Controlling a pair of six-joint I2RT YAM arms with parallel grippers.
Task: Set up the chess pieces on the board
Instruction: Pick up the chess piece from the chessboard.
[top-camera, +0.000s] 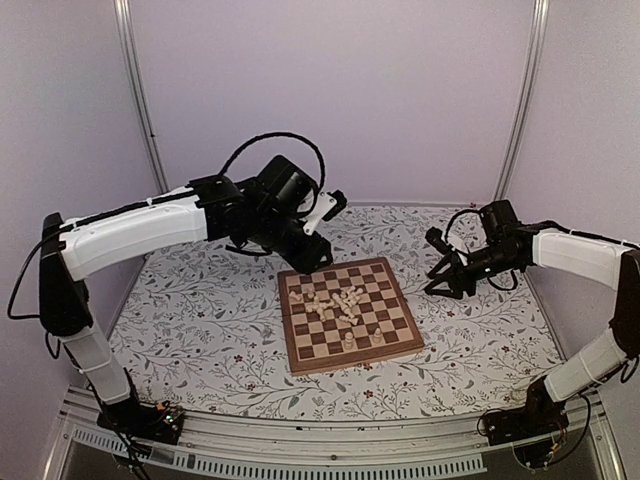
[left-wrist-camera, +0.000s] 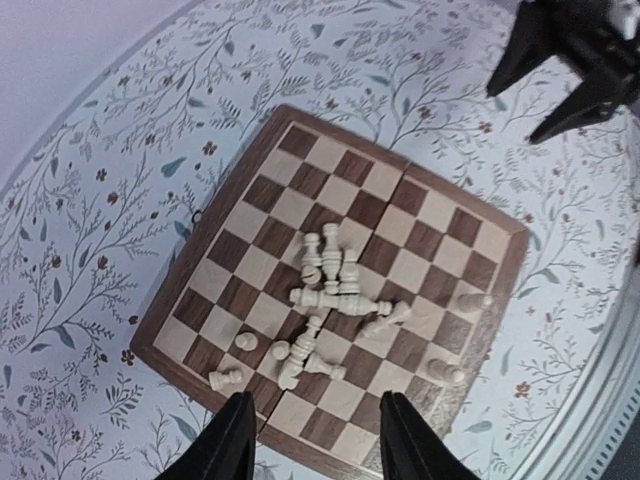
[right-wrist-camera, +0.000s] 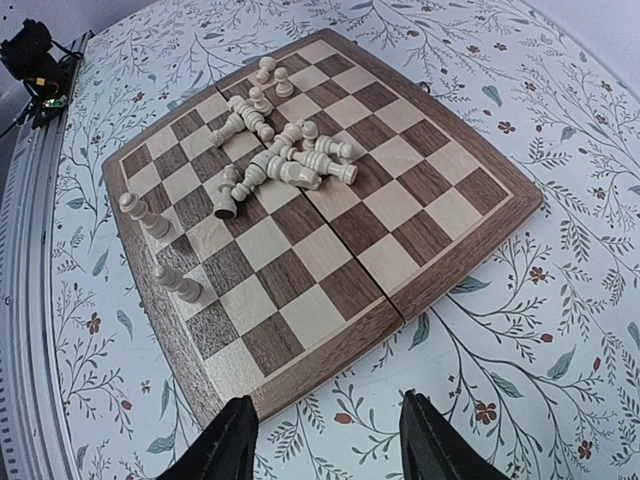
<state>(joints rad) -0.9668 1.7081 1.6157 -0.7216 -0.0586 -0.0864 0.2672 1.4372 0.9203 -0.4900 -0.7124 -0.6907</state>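
The board (top-camera: 397, 300) lies in the middle of the floral cloth. Most of the chess pieces (top-camera: 336, 304) lie toppled in a heap near its centre, seen also as chess pieces (left-wrist-camera: 335, 290) and chess pieces (right-wrist-camera: 285, 160). Two stand upright by the near border (right-wrist-camera: 135, 212). My left gripper (left-wrist-camera: 318, 448) hovers open above the board's (left-wrist-camera: 300, 160) far-left edge with nothing between its fingers (left-wrist-camera: 236, 440). My right gripper (right-wrist-camera: 333, 452) is open and empty over the cloth just right of the board (right-wrist-camera: 400, 200). From above I see the left gripper (top-camera: 312, 250) and right gripper (top-camera: 445, 282).
A floral tablecloth (top-camera: 200, 310) covers the table. A metal rail (top-camera: 330, 440) runs along the near edge, with the arm bases (top-camera: 150, 420) at its corners. Frame posts (top-camera: 140, 90) and pale walls stand behind. The right gripper (left-wrist-camera: 575, 65) shows in the left wrist view.
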